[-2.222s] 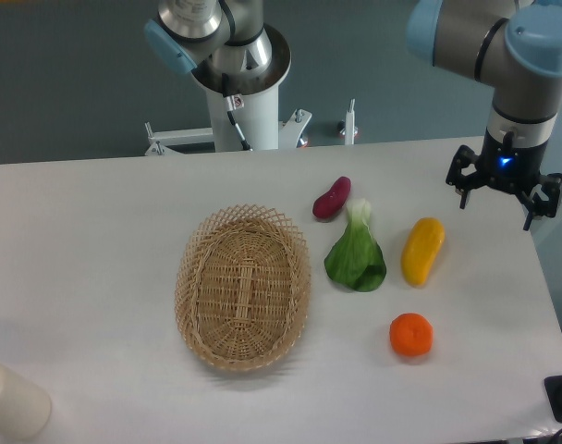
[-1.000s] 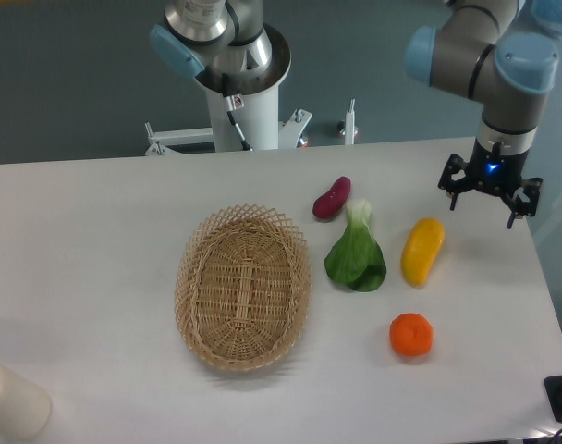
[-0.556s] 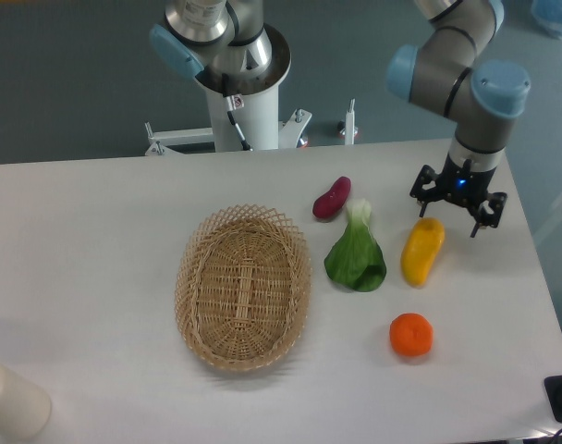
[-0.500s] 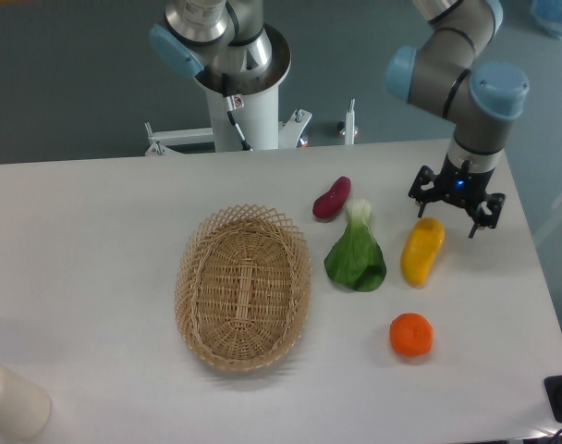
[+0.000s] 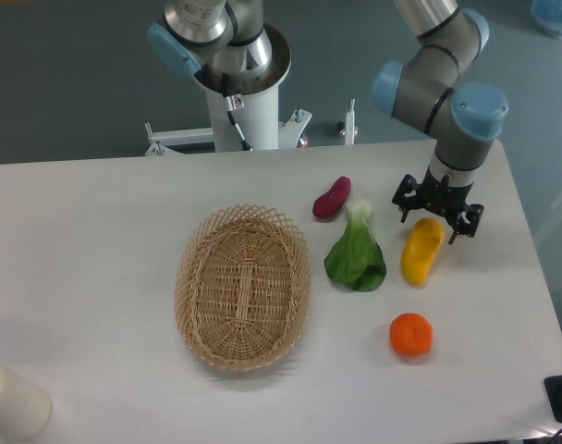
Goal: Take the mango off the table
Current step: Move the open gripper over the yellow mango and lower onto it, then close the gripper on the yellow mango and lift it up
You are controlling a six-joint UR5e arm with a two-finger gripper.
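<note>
A cream cylinder point(image 5: 13, 400) stands at the desk's point(image 5: 96, 240) near left corner. A wicker basket point(image 5: 243, 287) sits mid-desk, then a purple sweet potato point(image 5: 332, 197) and a leafy green point(image 5: 357, 253). The mango point(image 5: 422, 250) lies on the desk right of the green, its upper end directly under the gripper point(image 5: 436, 210), whose fingers point(image 5: 403, 205) are spread wide and hold nothing. An orange point(image 5: 411, 335) lies nearer. Bare desk separates the mango from the right edge. The arm's wrist points straight down.
</note>
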